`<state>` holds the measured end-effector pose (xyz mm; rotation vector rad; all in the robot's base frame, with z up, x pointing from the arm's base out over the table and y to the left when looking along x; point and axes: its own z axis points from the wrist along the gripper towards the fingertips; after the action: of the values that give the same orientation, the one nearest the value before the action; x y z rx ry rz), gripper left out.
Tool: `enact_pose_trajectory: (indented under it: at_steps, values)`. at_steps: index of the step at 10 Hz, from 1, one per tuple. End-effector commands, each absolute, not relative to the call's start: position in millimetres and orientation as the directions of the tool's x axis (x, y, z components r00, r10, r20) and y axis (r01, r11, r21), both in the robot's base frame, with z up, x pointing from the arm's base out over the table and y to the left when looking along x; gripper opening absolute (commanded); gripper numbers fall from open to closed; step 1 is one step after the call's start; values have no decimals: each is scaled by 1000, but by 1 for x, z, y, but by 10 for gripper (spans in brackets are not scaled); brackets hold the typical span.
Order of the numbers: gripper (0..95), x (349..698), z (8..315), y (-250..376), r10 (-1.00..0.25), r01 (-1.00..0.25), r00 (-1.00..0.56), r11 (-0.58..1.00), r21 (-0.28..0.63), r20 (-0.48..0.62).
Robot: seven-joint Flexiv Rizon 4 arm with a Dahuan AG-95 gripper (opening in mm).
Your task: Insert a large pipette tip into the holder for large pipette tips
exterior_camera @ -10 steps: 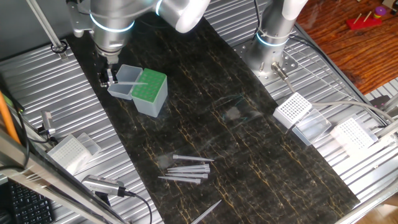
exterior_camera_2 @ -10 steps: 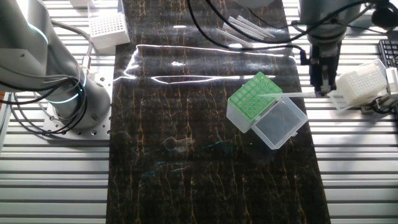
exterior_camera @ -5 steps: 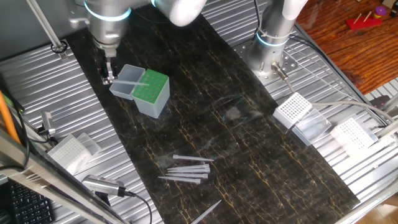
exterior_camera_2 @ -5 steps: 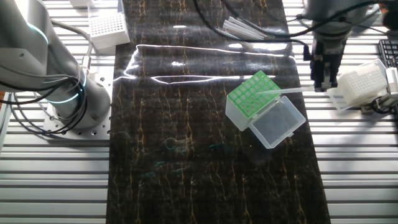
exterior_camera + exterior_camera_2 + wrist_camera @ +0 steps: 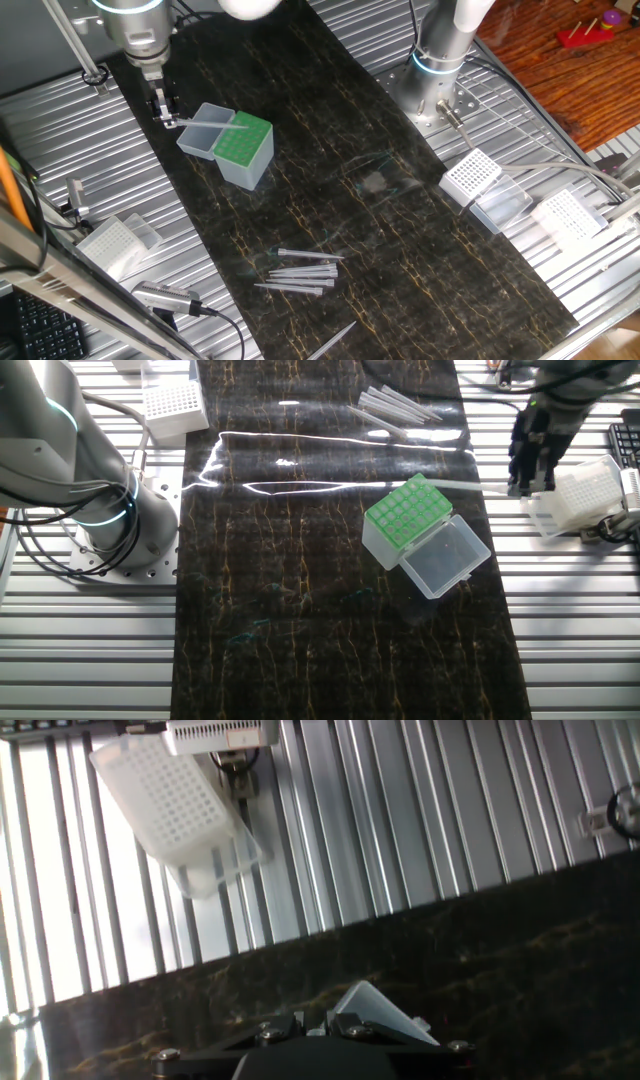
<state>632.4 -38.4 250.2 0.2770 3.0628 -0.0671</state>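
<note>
Translucent grey-white, the long tapered pipette tip (image 5: 468,486) lies nearly level, pinched at one end by the two-finger gripper (image 5: 521,486), its other end reaching over the green-topped holder box (image 5: 404,520). Dark mat (image 5: 300,610) beyond the box lies open; a white-grid rack (image 5: 583,497) sits beside the gripper.

held tip (image 5: 455,485) over holder (image 5: 402,518), spares (image 5: 300,272) apart

The gripper (image 5: 162,108) went up and away from the green box (image 5: 243,150), carrying the long tip (image 5: 465,486) higher above it.
</note>
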Motion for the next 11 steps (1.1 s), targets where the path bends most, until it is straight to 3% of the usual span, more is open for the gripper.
enact_pose_trajectory:
  at_steps: [1, 11]
  values:
    - [0, 633, 245, -45, 138, 144, -985, 988, -59, -101]
    - [0, 649, 215, -55, 132, 146, -977, 986, -76, -167]
